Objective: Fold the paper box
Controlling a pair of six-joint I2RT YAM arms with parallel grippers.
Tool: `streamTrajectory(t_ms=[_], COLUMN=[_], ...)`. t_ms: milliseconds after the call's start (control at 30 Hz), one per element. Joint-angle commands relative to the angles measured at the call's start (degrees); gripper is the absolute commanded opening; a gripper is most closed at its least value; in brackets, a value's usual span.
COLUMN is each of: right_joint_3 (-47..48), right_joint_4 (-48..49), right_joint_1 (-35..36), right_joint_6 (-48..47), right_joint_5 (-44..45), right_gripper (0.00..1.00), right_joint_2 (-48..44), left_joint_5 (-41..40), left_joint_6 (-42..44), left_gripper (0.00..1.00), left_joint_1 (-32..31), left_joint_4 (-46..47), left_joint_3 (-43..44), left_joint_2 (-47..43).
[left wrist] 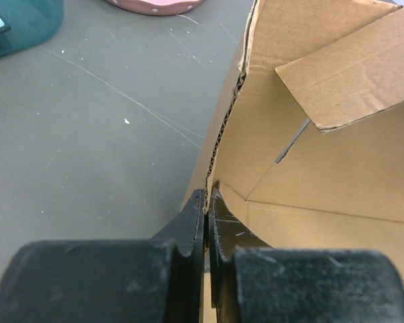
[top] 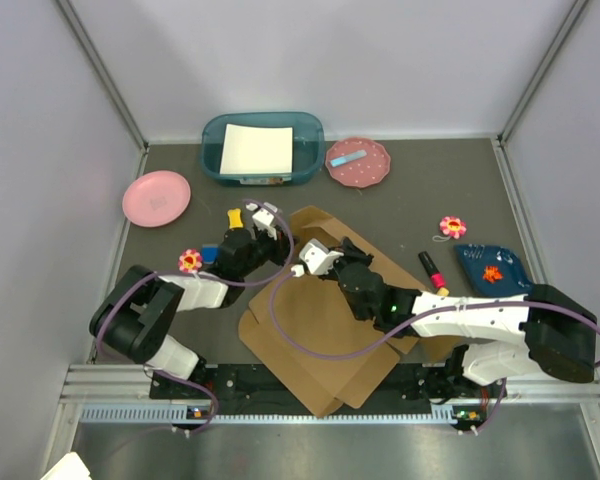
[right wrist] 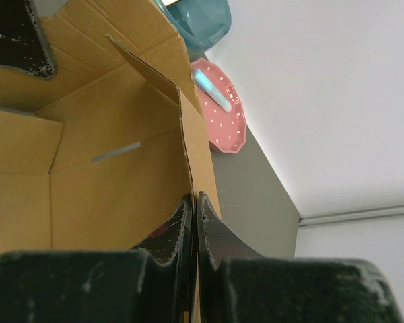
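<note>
1. The paper box sits mid-frame in the top view and spreads down toward the bottom edge. It lies on the dark bench between the two arms.
2. The left end effector is clamped right down. At the bottom centre of its wrist view you can see it pinching the raw corrugated edge of a wall that's standing up.
3. Same deal for the right end effector: fingers squeezed together on the top edge of another raised panel, bottom centre of its own view.
4. Done so far, I'd say: the far end of the box has its walls lifted, and one flap leans inward at the upper right of the left wrist view.
5. Not done: a slot in the inner panel shows with nothing tucked into it, and the big near section lies flat across the lower half of the top view.
6. My guess is this is early-to-middle. The walls need locking and the lid needs closing.
7. The teal bin along the top of the frame is well apart from it all.
</note>
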Motion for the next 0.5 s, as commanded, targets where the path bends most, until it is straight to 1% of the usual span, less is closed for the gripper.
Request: streamTrajectory(t_ms=[0,200,333,467], right_joint_3=[-0.49,-0.14,-0.14,-0.32], right_joint_4=[-7.56,-7.48,-7.04,-6.34], right_joint_1=[-0.14,-0.23,-0.14,-0.14], right_joint_6=[4.85,4.59,4.85,4.68], right_joint_5=[-2.25,-0.93,0.39,1.62], right_gripper=[0.00,0.00,0.00,0.00], right_joint_2=[1.72,2.51,2.87,2.43], left_joint_5=[2.18,3.41,1.83,1.30], left_joint_6=[-1.41,-3.52,-5.89,-11.32], left_gripper=[0.00,0.00,0.00,0.00], left_joint_1=[0.06,0.06,0.06,0.06], left_joint_4=[3.38,-3.04,-5.68,-8.67], left_joint_3=[2.68,4.09,4.70,5.58], left_joint_2=[-4.27,-9.28,-11.65,-12.71])
